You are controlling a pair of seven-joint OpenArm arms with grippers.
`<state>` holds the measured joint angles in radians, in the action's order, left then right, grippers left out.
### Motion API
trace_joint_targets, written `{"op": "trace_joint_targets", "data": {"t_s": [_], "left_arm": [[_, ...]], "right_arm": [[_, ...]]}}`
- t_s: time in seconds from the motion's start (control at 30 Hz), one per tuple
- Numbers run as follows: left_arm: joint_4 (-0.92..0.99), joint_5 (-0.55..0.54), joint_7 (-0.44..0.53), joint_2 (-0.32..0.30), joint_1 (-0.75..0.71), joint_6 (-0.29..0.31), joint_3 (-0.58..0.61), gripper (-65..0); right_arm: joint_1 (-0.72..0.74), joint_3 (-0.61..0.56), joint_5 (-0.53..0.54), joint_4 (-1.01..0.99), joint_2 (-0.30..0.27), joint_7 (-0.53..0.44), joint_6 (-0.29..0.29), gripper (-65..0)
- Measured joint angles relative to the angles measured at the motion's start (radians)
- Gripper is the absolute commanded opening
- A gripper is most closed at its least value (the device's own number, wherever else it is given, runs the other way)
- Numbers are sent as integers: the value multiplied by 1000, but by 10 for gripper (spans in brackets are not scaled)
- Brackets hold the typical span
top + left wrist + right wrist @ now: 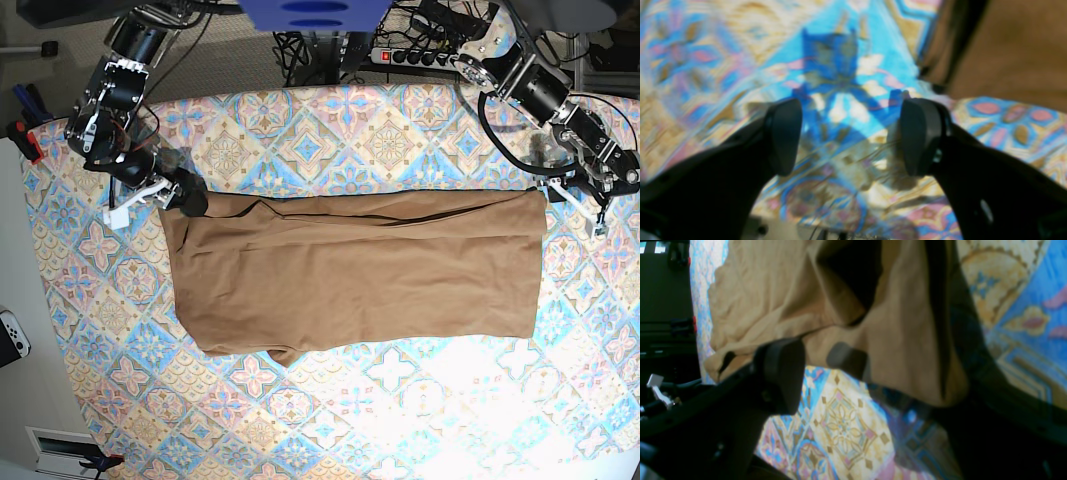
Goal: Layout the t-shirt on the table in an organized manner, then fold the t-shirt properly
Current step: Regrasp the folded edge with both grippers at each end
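Hiding one right gripper (853,373) finger (781,373): t-shirt (900,340)

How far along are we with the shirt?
The shirt lies spread flat on the table, folded over lengthwise once, so layout looks done. The right gripper grips its corner; the left gripper is open over bare table, beside the cloth. Further folds remain.

Grey floor (240,55) behind; power strip (415,55), tangled cables (310,50); bright glare lower right.
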<state>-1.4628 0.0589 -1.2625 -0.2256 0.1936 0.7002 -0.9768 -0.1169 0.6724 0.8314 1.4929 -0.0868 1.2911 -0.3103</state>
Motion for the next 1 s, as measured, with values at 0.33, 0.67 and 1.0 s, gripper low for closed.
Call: {"op": "trace_joint_targets", "data": {"t_s": [0.33, 0.67, 1.0], "left_arm": [[6, -268, -61, -8, -27, 0, 1, -199], [9, -408, -66, -68, -79, -1, 6, -199], [159, -426, 90, -60, -69, 0, 61, -199]], "right_arm": [[-8, 0, -1, 4, 0, -2, -4, -179], [-30, 0, 14, 8, -2, -6, -8, -180], [-28, -85, 0, 11, -15, -21, -8, -181]]}}
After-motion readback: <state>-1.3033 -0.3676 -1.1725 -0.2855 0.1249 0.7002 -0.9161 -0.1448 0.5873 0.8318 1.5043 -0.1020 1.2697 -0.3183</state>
